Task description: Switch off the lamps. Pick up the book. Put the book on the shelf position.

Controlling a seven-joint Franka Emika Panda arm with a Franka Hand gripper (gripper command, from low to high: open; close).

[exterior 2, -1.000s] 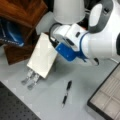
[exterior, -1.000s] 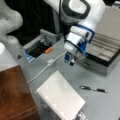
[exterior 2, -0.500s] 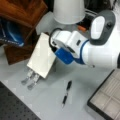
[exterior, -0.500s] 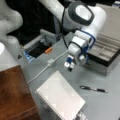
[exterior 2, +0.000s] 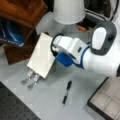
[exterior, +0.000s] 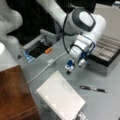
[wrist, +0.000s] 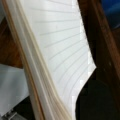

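The book (exterior: 60, 97) leans tilted on a metal stand (exterior 2: 30, 79) on the grey desk (exterior: 100, 105). In the wrist view its lined pages (wrist: 57, 55) fill the picture, very close. The gripper (exterior: 71, 70) hangs just beside the book's far edge; I cannot tell if the jaws are spread or pressed together. The brown wooden shelf (exterior: 13, 95) is at the left, next to the book. A white cord with a switch (exterior: 50, 61) lies nearby. The lamp shade (exterior 2: 68, 11) stands behind the arm. A pen (exterior: 93, 89) lies to the right, near a grey box (exterior: 107, 53).
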